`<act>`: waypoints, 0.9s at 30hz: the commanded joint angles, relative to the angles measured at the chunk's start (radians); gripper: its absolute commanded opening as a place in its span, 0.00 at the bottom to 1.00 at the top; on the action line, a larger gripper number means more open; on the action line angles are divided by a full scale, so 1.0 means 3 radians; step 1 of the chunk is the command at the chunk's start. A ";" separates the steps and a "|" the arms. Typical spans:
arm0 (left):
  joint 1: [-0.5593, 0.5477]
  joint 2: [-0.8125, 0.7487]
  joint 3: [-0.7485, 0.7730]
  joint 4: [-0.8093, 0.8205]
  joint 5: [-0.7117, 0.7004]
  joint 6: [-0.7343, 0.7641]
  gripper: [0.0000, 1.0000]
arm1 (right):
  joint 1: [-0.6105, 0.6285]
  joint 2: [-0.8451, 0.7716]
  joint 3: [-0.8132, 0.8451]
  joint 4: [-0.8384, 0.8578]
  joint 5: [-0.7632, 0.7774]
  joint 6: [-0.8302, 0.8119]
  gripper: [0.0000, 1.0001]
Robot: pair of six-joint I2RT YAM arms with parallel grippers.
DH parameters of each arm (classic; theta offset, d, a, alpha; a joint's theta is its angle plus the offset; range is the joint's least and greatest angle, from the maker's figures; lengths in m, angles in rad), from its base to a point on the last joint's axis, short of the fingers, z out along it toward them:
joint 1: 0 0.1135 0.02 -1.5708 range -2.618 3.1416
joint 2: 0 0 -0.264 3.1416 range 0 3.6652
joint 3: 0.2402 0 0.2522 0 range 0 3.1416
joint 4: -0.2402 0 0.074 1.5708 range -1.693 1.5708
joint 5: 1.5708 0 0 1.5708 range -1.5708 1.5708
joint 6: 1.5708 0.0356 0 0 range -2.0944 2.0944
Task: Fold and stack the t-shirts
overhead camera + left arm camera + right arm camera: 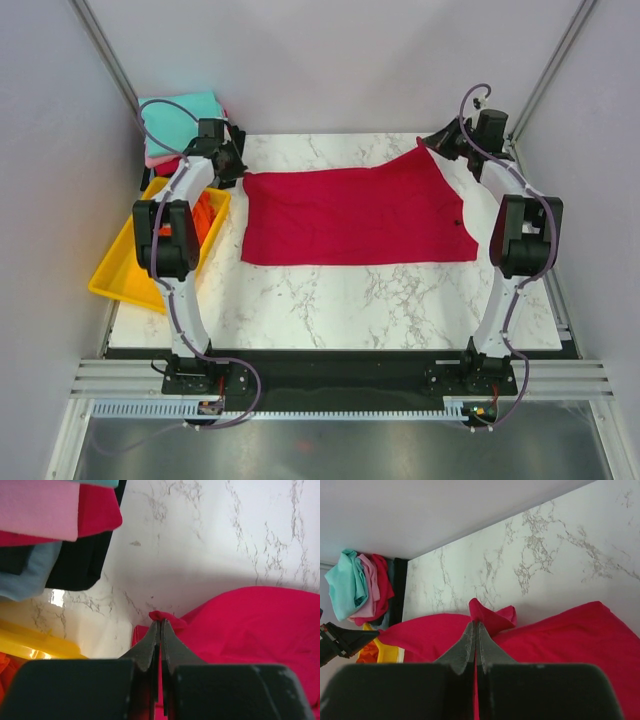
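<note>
Crimson soft cloth short-sleeved t-shirt [355,215] lies spread wide across the middle of the white marble-patterned table [330,300] in the top view, its near hem flat and straight, its far right corner drawn up to a peak; the left gripper [238,170] sits at the far left corner of the cloth and the right gripper [432,147] at the far right corner; at the far left corner of the table sits a stack of folded t-shirts [178,118], teal on top with pink beneath; nearer, off the left edge, a yellow plastic tray [118,285] holds a bright orange t-shirt [206,215], partly behind the left arm.

Left wrist view: the jaws are clenched on a small pinch of the crimson edge, a red nub poking out beyond the tips; the stack shows pink, red, black and grey-blue layers at the far left.

Right wrist view: the jaws are likewise pressed together on a puckered fold of crimson fabric, the rest draping away on both sides.

By my judgement the shirt is light, limp and without any stiffness; it will sag and crease wherever unsupported, and a thin pinch may slip; corners and hem edges look like the best holds, both ends carried together so the fold lands square.
</note>
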 commanded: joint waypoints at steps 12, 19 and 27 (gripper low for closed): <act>0.0001 -0.0518 -0.0322 0.0130 0.0236 0.0187 0.02 | -0.0125 -0.0877 -0.0537 0.0288 0.0019 -0.0085 0.00; 0.0001 -0.0774 -0.0604 0.0125 0.0195 0.0249 0.02 | -0.0135 -0.1153 -0.0992 0.0339 0.0024 -0.0121 0.00; 0.0001 -0.1045 -0.1155 0.0283 0.0281 0.0198 0.02 | -0.0248 -0.1521 -0.1514 0.0411 0.0055 -0.0111 0.00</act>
